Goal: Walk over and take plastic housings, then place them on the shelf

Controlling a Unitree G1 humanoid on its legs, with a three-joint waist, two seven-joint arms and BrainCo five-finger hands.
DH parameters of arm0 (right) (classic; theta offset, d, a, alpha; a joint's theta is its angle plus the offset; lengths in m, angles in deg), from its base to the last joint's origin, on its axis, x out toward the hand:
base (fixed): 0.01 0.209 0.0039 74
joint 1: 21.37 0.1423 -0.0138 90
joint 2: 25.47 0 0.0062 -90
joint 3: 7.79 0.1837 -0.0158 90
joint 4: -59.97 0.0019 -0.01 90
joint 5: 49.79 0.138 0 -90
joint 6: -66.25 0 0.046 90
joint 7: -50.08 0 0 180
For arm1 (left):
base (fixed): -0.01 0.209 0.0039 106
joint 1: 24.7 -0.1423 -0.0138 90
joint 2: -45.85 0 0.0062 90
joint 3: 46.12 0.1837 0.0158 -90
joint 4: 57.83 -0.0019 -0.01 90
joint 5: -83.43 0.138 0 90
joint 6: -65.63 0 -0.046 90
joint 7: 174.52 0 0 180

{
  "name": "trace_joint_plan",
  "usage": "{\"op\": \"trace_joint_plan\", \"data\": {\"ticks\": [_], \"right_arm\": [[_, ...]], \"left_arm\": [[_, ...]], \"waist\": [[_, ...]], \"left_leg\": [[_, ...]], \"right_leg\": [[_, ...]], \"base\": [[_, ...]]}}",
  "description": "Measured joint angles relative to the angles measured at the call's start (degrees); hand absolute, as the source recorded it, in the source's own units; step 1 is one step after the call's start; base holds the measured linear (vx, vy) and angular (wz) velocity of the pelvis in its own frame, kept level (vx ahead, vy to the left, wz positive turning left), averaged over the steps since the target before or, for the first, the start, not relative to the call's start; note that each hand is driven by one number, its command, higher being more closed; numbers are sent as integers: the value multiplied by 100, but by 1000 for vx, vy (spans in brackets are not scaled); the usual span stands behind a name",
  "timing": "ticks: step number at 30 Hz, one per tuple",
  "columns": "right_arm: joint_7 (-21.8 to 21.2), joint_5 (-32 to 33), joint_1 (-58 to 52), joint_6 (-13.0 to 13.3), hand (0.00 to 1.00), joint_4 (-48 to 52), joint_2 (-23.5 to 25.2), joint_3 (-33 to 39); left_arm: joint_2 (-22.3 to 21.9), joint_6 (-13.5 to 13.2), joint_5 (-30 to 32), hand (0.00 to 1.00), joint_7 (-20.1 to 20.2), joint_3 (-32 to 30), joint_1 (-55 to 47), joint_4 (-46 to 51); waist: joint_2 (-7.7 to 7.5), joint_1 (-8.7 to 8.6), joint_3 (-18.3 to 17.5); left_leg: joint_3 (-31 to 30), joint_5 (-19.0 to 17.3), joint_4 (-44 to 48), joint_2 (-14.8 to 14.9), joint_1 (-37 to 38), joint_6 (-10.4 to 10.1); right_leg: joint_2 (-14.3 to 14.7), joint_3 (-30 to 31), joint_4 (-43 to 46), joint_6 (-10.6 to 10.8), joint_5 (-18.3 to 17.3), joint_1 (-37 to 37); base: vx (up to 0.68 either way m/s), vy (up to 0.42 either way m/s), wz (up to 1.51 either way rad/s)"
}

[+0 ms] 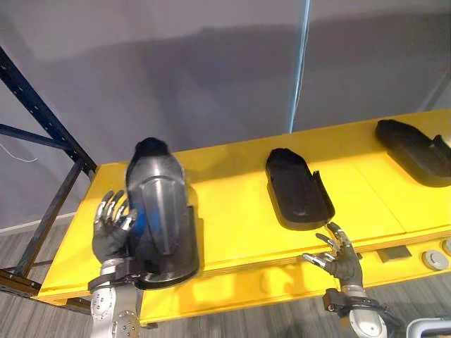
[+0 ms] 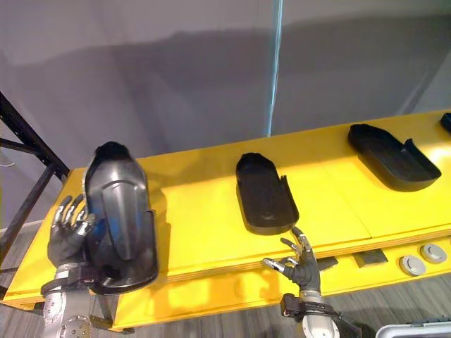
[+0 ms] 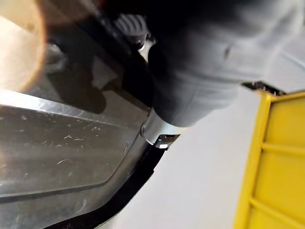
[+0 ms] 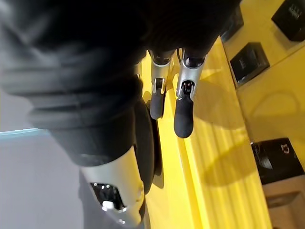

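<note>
A large glossy dark-grey plastic housing (image 1: 161,222) is held up at the left front of the yellow shelf board (image 1: 232,225), its near end over the front edge. My left hand (image 1: 110,231) holds it by its left side with fingers straight and spread; the housing's shiny face (image 3: 62,157) shows close up in the left wrist view. A second black housing (image 1: 297,189) lies open side up mid-shelf. My right hand (image 1: 343,260) hovers open at the shelf's front edge just before it, fingertips (image 4: 183,114) over the yellow rim. A third housing (image 1: 416,151) lies at the far right.
A dark blue rack upright and braces (image 1: 42,120) stand to the left of the shelf. Behind is a grey wall with a pale blue vertical strip (image 1: 301,63). A black block (image 1: 394,253) and round grey discs (image 1: 437,259) sit on the lower front ledge.
</note>
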Motion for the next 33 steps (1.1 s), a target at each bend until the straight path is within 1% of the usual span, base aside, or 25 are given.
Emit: {"op": "trace_joint_plan", "data": {"ticks": [1, 3, 4, 5, 6, 7, 8, 9, 11, 13, 14, 16, 17, 19, 20, 21, 23, 24, 27, 31, 33], "right_arm": [[-36, 30, 2, 38, 0, 39, -14, -16], [-207, 121, 29, 109, 0, 204, -29, -78], [-246, 152, 29, 144, 0, 221, -32, -98], [-323, 193, 42, 155, 0, 296, -47, -135], [-399, 189, 44, 183, 0, 377, -102, -200], [-434, 189, 48, 211, 0, 401, -117, -206], [-494, 188, 108, 278, 0, 406, -163, -218], [-526, 189, 151, 344, 0, 409, -251, -241], [-567, 189, 183, 406, 0, 426, -340, -252], [-576, 188, 192, 492, 0, 488, -422, -263], [-576, 188, 191, 507, 0, 505, -445, -263], [-570, 187, 190, 574, 0, 538, -513, -264], [-567, 187, 190, 586, 0, 535, -528, -263], [-565, 186, 193, 605, 0, 535, -556, -265], [-565, 185, 198, 610, 0, 538, -557, -274], [-563, 185, 208, 621, 0, 546, -574, -295], [-560, 184, 212, 628, 0, 546, -595, -310], [-559, 183, 211, 628, 0, 540, -604, -316], [-546, 183, 220, 628, 0, 517, -728, -427], [-545, 183, 220, 628, 0, 487, -733, -432], [-545, 184, 219, 630, 0, 412, -727, -434]], "left_arm": [[105, -13, 0, 100, 7, -56, 110, -144], [635, -72, -7, 100, 32, -155, 500, -668], [762, -73, -9, 100, 42, -159, 584, -775], [1016, -75, -16, 100, 80, -173, 724, -987], [1281, -73, -67, 100, 196, -189, 852, -1211], [1398, -70, -69, 100, 277, -204, 931, -1334], [1617, -49, -86, 100, 412, -222, 1070, -1543], [1782, 10, -171, 100, 559, -221, 1193, -1737], [1937, 119, -288, 100, 763, -220, 1268, -1947], [2116, 362, -480, 100, 1047, -210, 1318, -2237], [2152, 448, -566, 100, 1108, -207, 1316, -2293], [2269, 744, -755, 100, 1298, -164, 1314, -2498], [2308, 797, -801, 100, 1325, -83, 1313, -2567], [2374, 1042, -855, 100, 1395, 195, 1305, -2885], [2371, 1103, -858, 100, 1395, 236, 1299, -2964], [2370, 1199, -860, 100, 1369, 314, 1286, -3117], [2366, 1271, -862, 100, 1256, 405, 1268, -3248], [2364, 1295, -881, 0, 1174, 404, 1258, -3256], [2361, 1299, -1104, 0, 954, 405, 1238, -3361], [2347, 1262, -1304, 0, 724, 409, 1242, -3394], [2305, 1101, -1418, 0, 509, 407, 1271, -3418]], "waist": [[2, 1, 36], [11, -9, 240], [12, -14, 264], [21, -16, 292], [49, -53, 316], [63, -74, 335], [71, -115, 417], [99, -136, 486], [131, -133, 540], [190, -142, 637], [204, -141, 653], [225, -139, 716], [224, -133, 718], [224, -124, 719], [223, -117, 719], [225, -101, 721], [224, -116, 724], [222, -113, 728], [228, -115, 730], [227, -116, 730], [224, -114, 728]], "left_leg": [[17, 9, -7, -2, -44, 1], [120, 42, -23, -18, -108, 15], [147, 44, -24, -25, -120, 17], [205, 48, -24, -37, -160, 18], [232, 66, -24, -49, -223, 17], [229, 80, -24, -64, -255, 12], [231, 95, -25, -93, -263, -1], [239, 98, -25, -101, -264, 0], [256, 99, -25, -119, -263, -2], [260, 102, -24, -143, -243, -4], [260, 105, -24, -154, -243, -3], [254, 120, -22, -167, -241, 5], [255, 122, -20, -184, -242, 2], [263, 124, -12, -196, -242, -2], [277, 124, -12, -209, -242, -2], [341, 124, -11, -212, -240, -3], [349, 123, 1, -227, -217, -4], [359, 122, 1, -234, -188, -6], [377, 104, 17, -217, -148, -31], [370, 97, 18, -207, -125, -41], [369, 79, 17, -209, -40, -66]], "right_leg": [[-2, 33, 24, -5, 5, -73], [-21, 133, 130, -22, 23, -223], [-31, 159, 175, -21, 19, -273], [-44, 252, 250, -8, 7, -388], [-56, 270, 313, -7, 7, -489], [-67, 273, 349, -1, 1, -534], [-88, 295, 414, 6, -15, -584], [-106, 319, 467, 7, -34, -627], [-122, 392, 539, 5, -59, -688], [-164, 419, 641, 17, -129, -738], [-172, 423, 666, 19, -143, -751], [-197, 431, 737, 24, -187, -777], [-204, 434, 748, 3, -207, -783], [-231, 479, 801, 42, -280, -856], [-231, 519, 816, 50, -287, -864], [-235, 571, 839, 52, -286, -873], [-260, 581, 877, 39, -246, -872], [-269, 585, 911, 45, -257, -866], [-258, 593, 935, 30, -276, -853], [-252, 590, 935, 17, -284, -823], [-256, 584, 912, 19, -283, -735]], "base": [[-99, 24, -14], [-66, 23, -23], [-51, 21, -22], [-51, 20, -19], [-37, 18, -15], [-22, 12, -7], [-36, 8, -4], [-45, 6, -10], [-41, 3, -9], [-52, 0, -2], [-50, -3, 1], [-34, -4, 2], [-34, -3, 1], [-43, 0, -4], [-21, 2, -13], [4, 3, -13], [4, 1, -7], [-2, 0, -3], [-20, -9, -6], [-27, -5, 1], [0, 0, 0]]}}
